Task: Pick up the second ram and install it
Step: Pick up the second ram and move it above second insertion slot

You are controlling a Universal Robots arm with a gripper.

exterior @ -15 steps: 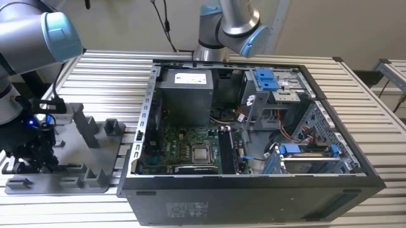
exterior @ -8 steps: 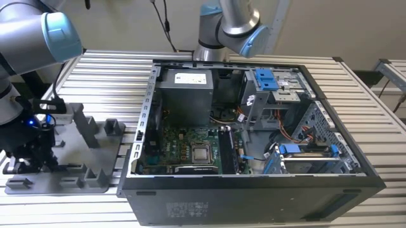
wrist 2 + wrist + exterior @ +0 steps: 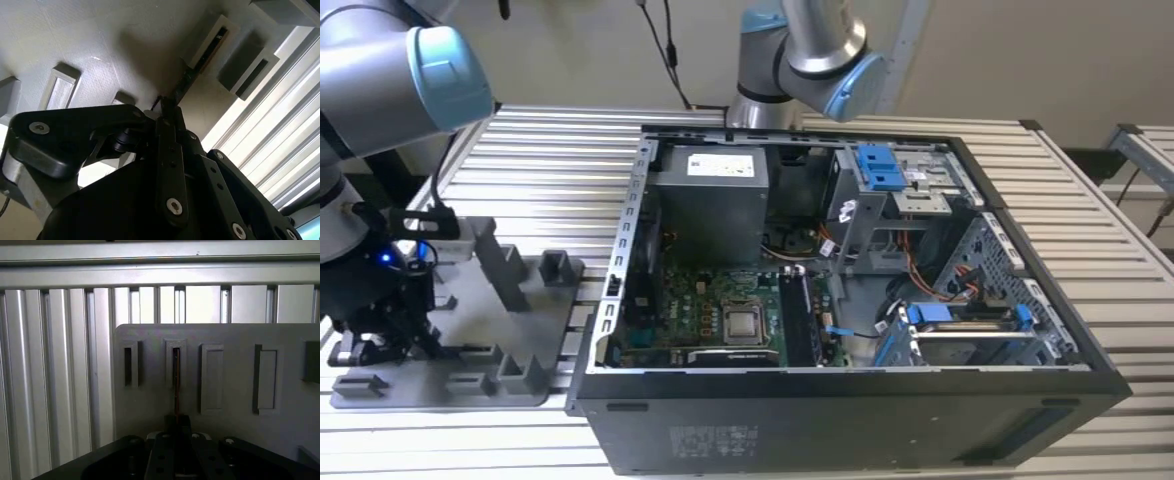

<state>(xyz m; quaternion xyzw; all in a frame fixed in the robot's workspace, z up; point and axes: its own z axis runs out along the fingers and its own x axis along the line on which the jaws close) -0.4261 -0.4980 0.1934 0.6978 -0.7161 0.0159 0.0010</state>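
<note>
Jaws of the gripper [image 3: 176,424] look closed on the near end of the second ram [image 3: 176,382], which stands edge-on in a slot of the grey holder [image 3: 230,340]. It is probably light, stiff and fragile, best pinched squarely across its flat faces.

Table [image 3: 1067,200]: we read bare aluminium, ribbed, with a satin sheen. 
Holder tray [image 3: 75,30]: grey plastic, matt, finely grained in the second wrist view. 
On the gripper [image 3: 167,111] we note a black, smooth, faintly glossy surface with shiny metal screw heads; metal or plastic, we cannot tell. 
Edge of the second ram [image 3: 176,382]: dark, dull. 
Computer case [image 3: 854,420]: black painted sheet metal outside, bare grey metal inside. 
Processor [image 3: 744,323]: silver metal. 
Left arm [image 3: 374,60]: smooth silver metal, with a pale blue plastic cap [image 3: 454,75].
</note>
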